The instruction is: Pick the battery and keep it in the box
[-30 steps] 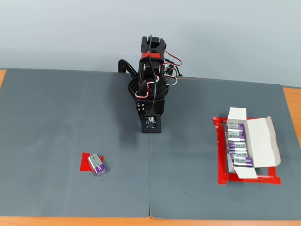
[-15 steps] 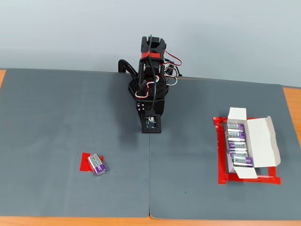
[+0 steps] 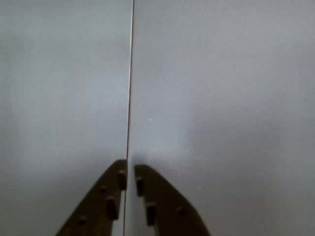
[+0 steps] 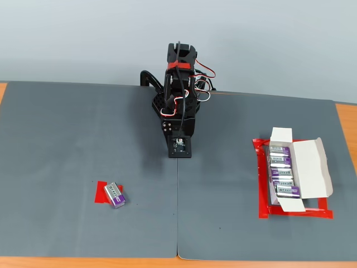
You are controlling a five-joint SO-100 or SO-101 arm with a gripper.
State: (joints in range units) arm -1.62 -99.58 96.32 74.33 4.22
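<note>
A purple and silver battery (image 4: pixel 114 195) lies on a small red patch at the front left of the grey mat in the fixed view. The white box (image 4: pixel 306 175) sits open at the right on red tape, with several purple batteries (image 4: pixel 281 171) lined up inside. The black arm is folded at the back centre, its gripper (image 4: pixel 180 156) pointing down at the mat, far from both. In the wrist view the gripper (image 3: pixel 130 171) has its two dark fingers nearly touching, with nothing between them, above the seam of the mats. Battery and box are out of the wrist view.
Two grey mats (image 4: pixel 83 145) meet at a seam (image 3: pixel 130 88) running forward from the arm. Orange table edge (image 4: pixel 346 120) shows at the sides and front. The red tape frame (image 4: pixel 262 206) surrounds the box.
</note>
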